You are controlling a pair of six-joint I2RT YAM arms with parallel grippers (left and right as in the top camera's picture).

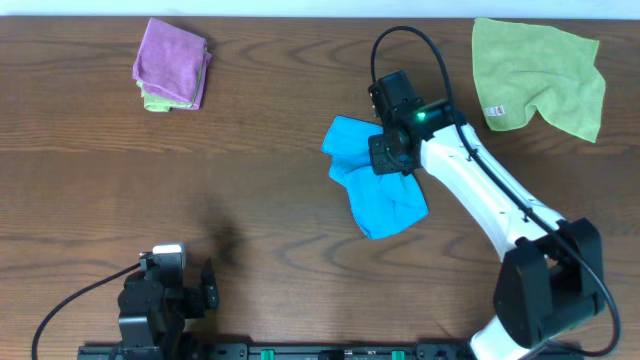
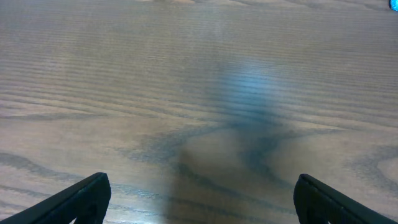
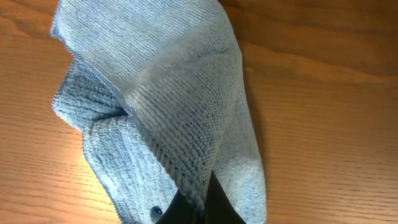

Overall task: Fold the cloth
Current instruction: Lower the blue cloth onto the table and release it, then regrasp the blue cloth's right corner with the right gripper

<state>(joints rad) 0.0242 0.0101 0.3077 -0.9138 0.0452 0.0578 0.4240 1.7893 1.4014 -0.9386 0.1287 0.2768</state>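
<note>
the cloth (image 1: 385,205), bright sky blue, lay crumpled on the table (image 1: 250,180) a little right of centre. it was bunched into an uneven shape, with one lobe toward the far left and a broader flap trailing to the near right. in the right wrist view a fold of its ribbed fabric rose in a peak and draped down on either side, with the rest heaped on the wood below. the right gripper (image 1: 390,155) sat over the far half of the cloth, its jaws pressed together on that raised fold. its dark fingertips pinched the fabric at the bottom of the wrist view. its white arm ran back to the near right, to a black base at the table's near edge.

at the far right, well apart from the cloth, a yellow-green cloth (image 1: 540,75) lay loosely spread, with a small white tag (image 1: 493,111) at its near left edge. at the far left a purple folded cloth (image 1: 172,62) rested on a sliver of yellow-green fabric (image 1: 153,101) that showed beneath its near edge. the left gripper (image 1: 207,285) was at the near left, well away from every cloth, its jaws spread wide with only bare wood grain between them.
</note>
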